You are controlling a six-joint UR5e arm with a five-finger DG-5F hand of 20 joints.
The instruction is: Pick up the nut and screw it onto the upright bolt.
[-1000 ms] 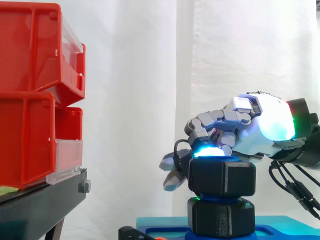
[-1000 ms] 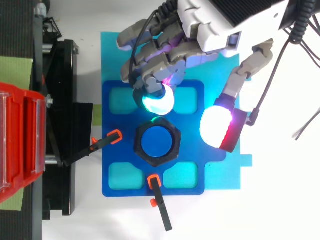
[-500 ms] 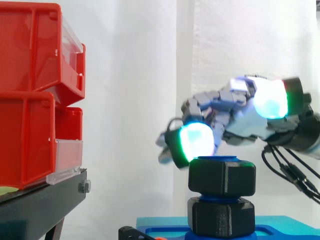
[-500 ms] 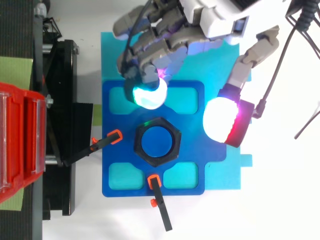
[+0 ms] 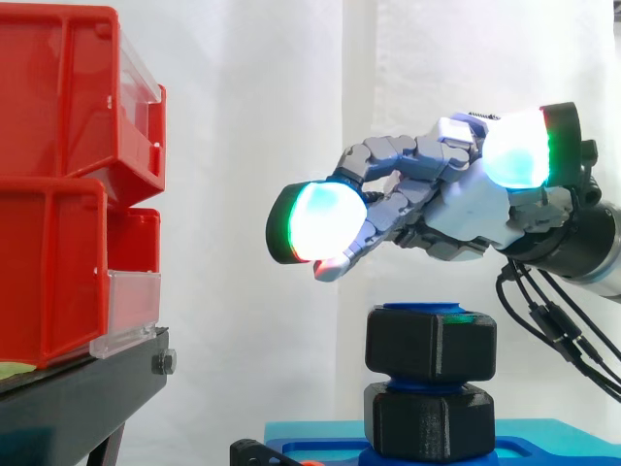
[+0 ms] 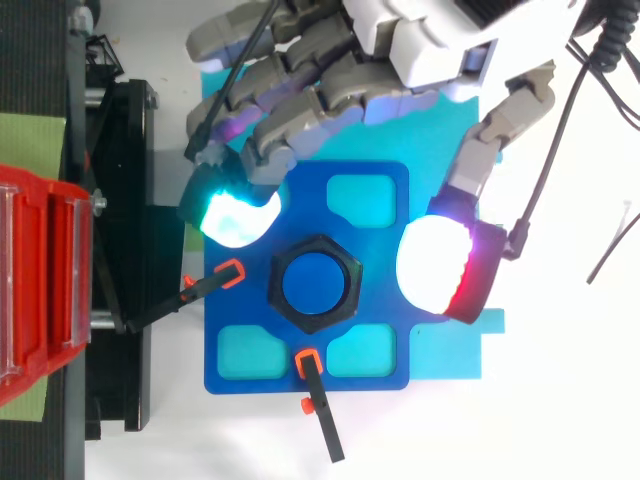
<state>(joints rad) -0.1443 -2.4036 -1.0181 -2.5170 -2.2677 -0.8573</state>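
– What do the containers hold?

– Two red bins (image 5: 68,184) sit stacked on the black stand (image 5: 87,388), well beyond the hand's fingertips. Their clear fronts face the hand, but I cannot tell what is inside. Beneath the hand lies a blue plate (image 6: 305,372) with shallow teal pockets (image 6: 246,350); nothing lies in those I can see.

– And the nut?

– The black hexagonal nut (image 5: 431,346) sits on the blue bolt (image 6: 315,283), directly below the hand and clear of it. A second black hex piece (image 5: 431,419) sits under it.

– Which way does the bolt point?

– Straight up, with its long axis vertical. The nut's bore follows that axis and its flats face sideways.

– The hand?

– The hand (image 5: 471,209) hangs above the nut, fingers loosely bent and spread and holding nothing. One glowing pad (image 5: 320,221) reaches toward the bins.
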